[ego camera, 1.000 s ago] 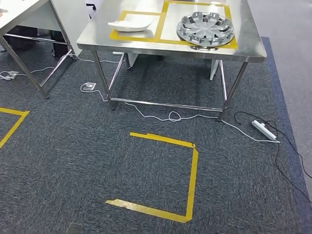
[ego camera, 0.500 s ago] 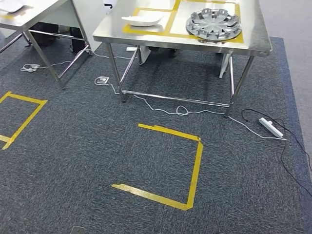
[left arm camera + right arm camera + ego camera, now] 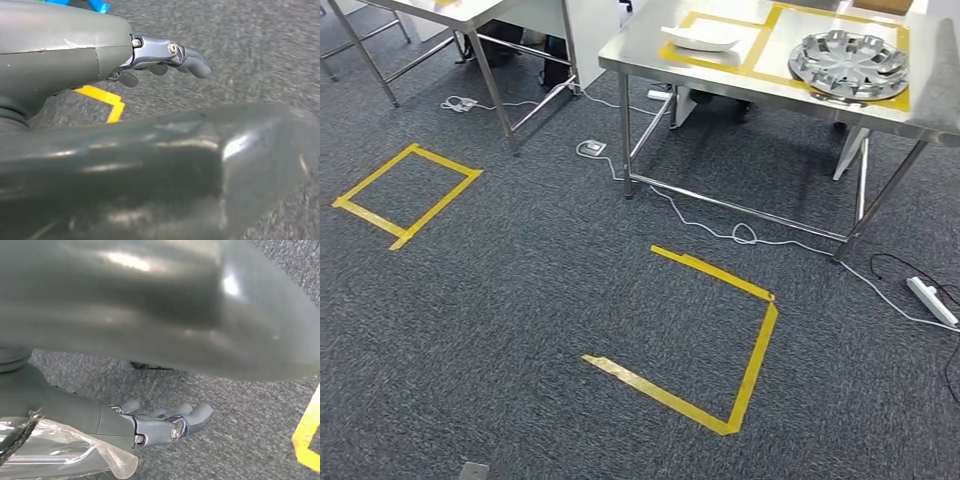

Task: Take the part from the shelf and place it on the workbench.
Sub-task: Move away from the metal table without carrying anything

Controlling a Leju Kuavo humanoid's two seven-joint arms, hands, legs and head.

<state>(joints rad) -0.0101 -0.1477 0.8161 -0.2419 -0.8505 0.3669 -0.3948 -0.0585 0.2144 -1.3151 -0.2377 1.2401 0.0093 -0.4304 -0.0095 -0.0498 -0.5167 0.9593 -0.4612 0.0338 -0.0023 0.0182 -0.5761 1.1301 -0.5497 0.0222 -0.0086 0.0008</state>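
Observation:
The steel workbench (image 3: 743,92) stands at the top right of the head view, with yellow tape frames on its top. A white curved part (image 3: 700,39) lies in the left frame. A silver wheel cover (image 3: 848,63) lies in the right frame. My left hand (image 3: 166,52) hangs over the grey carpet with its fingers stretched out and nothing in it. My right hand (image 3: 166,425) hangs over the carpet the same way, also holding nothing.
A three-sided yellow tape mark (image 3: 754,365) lies on the carpet before the workbench, and a yellow tape square (image 3: 433,208) further left. A second steel table (image 3: 490,95) stands at the top left. White cables (image 3: 712,232) and a power strip (image 3: 931,300) lie under and beside the workbench.
The whole picture has shifted: my view has turned left, so the workbench now sits further right and the left floor square and second table have come further into view.

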